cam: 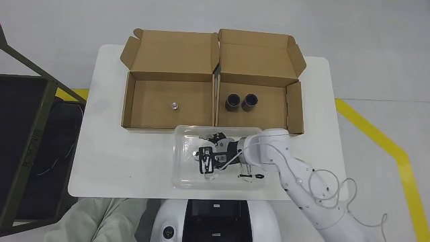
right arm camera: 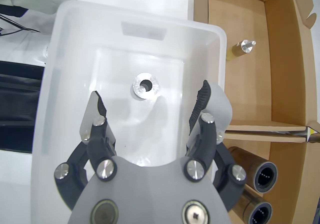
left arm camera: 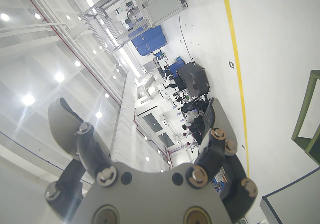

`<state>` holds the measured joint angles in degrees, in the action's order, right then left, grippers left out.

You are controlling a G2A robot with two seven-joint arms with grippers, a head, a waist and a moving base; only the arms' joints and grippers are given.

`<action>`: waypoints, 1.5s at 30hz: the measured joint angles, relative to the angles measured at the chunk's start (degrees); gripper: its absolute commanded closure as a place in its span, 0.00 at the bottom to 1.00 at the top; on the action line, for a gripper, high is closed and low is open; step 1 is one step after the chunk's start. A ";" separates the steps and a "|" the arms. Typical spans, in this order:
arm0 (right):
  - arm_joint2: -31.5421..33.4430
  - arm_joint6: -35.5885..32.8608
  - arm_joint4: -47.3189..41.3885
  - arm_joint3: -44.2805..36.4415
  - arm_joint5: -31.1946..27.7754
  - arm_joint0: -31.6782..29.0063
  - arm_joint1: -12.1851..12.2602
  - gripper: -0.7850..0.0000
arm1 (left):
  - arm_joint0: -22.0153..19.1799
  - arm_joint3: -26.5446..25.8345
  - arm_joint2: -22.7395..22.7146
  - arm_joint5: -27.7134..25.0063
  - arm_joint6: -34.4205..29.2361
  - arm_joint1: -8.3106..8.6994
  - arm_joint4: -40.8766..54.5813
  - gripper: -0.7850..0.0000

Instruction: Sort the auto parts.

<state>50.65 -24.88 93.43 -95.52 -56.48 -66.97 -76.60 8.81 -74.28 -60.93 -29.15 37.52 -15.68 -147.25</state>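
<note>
Silver ring (right arm camera: 154,87), round centre hole, lying flat

Bright, even overhead light falls on the white worktop (cam: 107,148), and we find only faint, soft shadows inside the cardboard boxes (cam: 154,104). In the left wrist view the ceiling lamps (left arm camera: 28,99) bloom into starry glare, and the yellow floor line (left arm camera: 232,42) bows toward the frame's edge. In the right wrist view the translucent bin (right arm camera: 140,22) shows a pale sheen, with soft grey shadows beside the metal ring (right arm camera: 145,85).
</note>
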 measured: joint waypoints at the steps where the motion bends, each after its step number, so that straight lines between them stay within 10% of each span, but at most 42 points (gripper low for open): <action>1: -0.42 0.06 0.15 0.70 0.25 0.24 -0.05 0.11 | 0.00 0.00 0.00 0.00 0.00 0.00 0.00 0.00; 20: -8.28 3.89 -0.79 13.82 4.29 7.66 -2.08 0.26 | 0.00 0.00 0.00 0.00 0.00 0.00 0.00 0.00; 32: -9.98 6.15 -0.84 16.37 4.89 9.22 -2.40 0.65 | 0.00 0.00 0.00 0.00 0.00 0.00 0.00 0.00; 35: -10.14 6.76 -1.13 16.68 4.76 9.24 -2.37 0.98 | 0.00 0.00 0.00 0.00 0.00 0.00 0.00 0.00; 45: -9.16 7.50 -2.24 14.85 3.73 8.78 -1.73 1.00 | 0.00 0.00 0.00 0.00 0.00 0.00 0.00 0.00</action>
<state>41.49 -17.38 91.20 -80.67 -52.75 -58.19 -78.33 8.81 -74.28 -60.93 -29.15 37.52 -15.68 -147.25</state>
